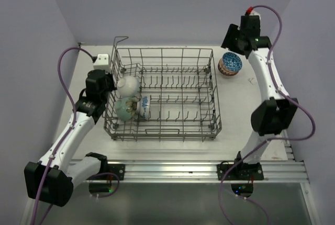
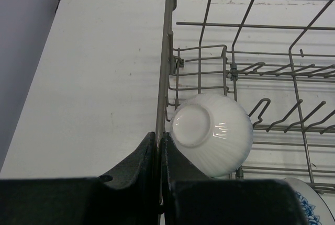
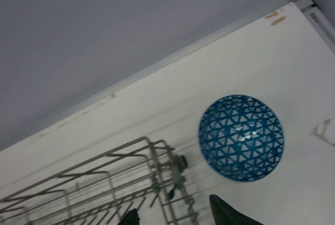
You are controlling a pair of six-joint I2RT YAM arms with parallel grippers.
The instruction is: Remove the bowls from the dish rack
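Three bowls are sitting in the left end of the dish rack [image 1: 163, 131]. A white ribbed bowl [image 2: 212, 133] is lying tipped against the left wall, with a pale green bowl [image 1: 123, 108] and a blue-flowered bowl [image 1: 142, 107] nearer the arms. A blue lattice bowl [image 3: 241, 137] is standing on the worktop [image 1: 235, 104], just beside the rack's far right corner.

Being glazed ceramic, they are likely stiff, slick and easily chipped, so gripping across a rim seems safest.

The left claw [image 2: 158, 138] is pinching the rack's left rim wire, beside the white bowl. The right claw [image 3: 175, 213] is hanging spread near the blue lattice bowl. Tines [image 2: 260, 109] are crowding the bowls, so lifting straight up looks clearest.
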